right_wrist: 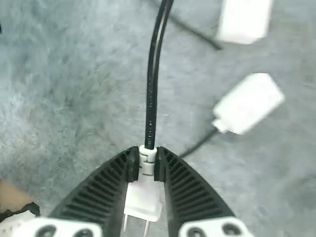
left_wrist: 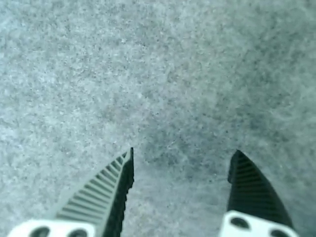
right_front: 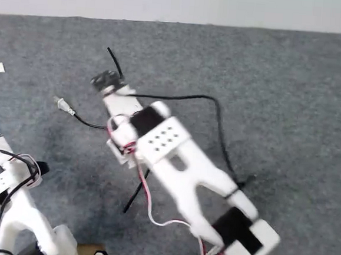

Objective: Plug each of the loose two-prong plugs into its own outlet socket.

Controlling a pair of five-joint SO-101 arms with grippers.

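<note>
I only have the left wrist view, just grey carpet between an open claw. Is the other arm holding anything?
Observer: Yes. The right claw is shut on a white two-prong plug; its black cord runs away from the claw.
Operator: Any sockets near it?
Observer: Two white ones lie on the carpet beyond that plug: a nearer outlet socket and a farther outlet socket, both apart from it.
Operator: Any plug left loose?
Observer: One. In the high view a second plug lies on the carpet beside the right arm, with nothing gripping it.
</note>
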